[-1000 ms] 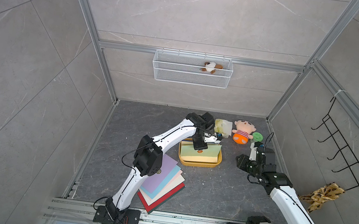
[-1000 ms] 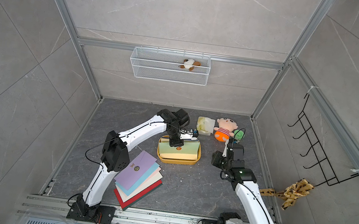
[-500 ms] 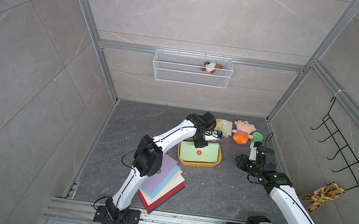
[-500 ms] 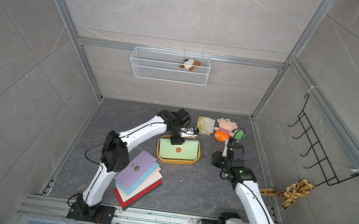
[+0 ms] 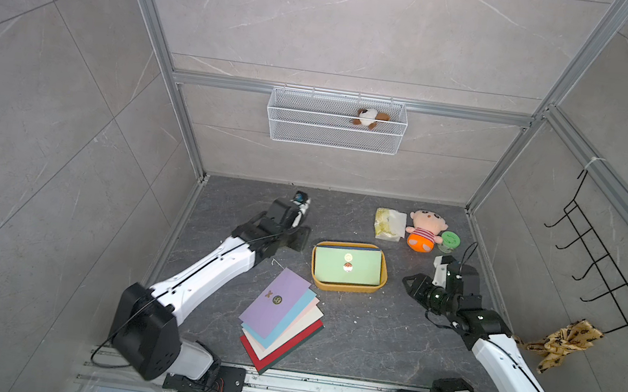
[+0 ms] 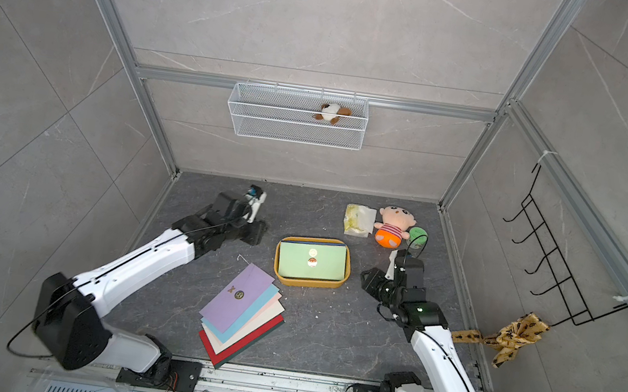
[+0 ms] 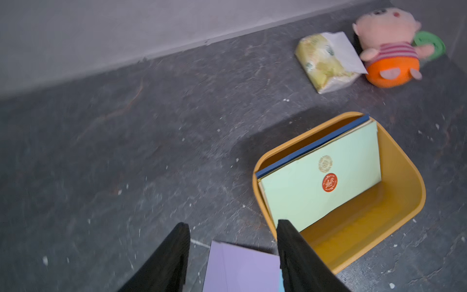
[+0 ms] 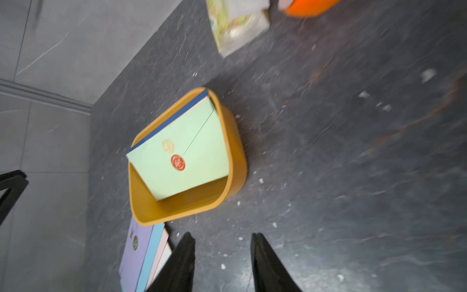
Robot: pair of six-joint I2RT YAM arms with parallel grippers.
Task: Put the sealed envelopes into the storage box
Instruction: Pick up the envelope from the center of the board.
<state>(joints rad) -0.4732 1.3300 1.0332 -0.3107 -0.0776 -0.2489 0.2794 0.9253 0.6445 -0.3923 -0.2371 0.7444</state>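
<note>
The yellow-orange storage box (image 5: 345, 290) (image 6: 309, 283) sits mid-floor. A pale green sealed envelope (image 5: 360, 271) (image 7: 303, 199) (image 8: 202, 151) lies in it on top of a navy one (image 7: 310, 149). Several more envelopes are stacked on the floor in front, a lilac one (image 5: 272, 311) (image 6: 231, 309) (image 7: 242, 270) uppermost. My left gripper (image 5: 299, 239) (image 7: 233, 226) hangs open and empty left of the box, above the lilac corner. On the box's right, my right gripper (image 5: 410, 282) (image 8: 222, 236) is open and empty over bare floor.
A crinkly packet (image 5: 389, 223), a plush doll (image 5: 423, 230) and a green-lidded jar (image 5: 450, 239) lie behind the box to the right. A white wire basket (image 5: 335, 134) holding a small plush hangs on the back wall. A black hook rack (image 5: 598, 275) and a yellow cloth (image 5: 565, 341) hang at right.
My left gripper opened and let go of the pale green envelope, which now lies in the box. The left arm then drew back to the left. The right arm barely moved.
</note>
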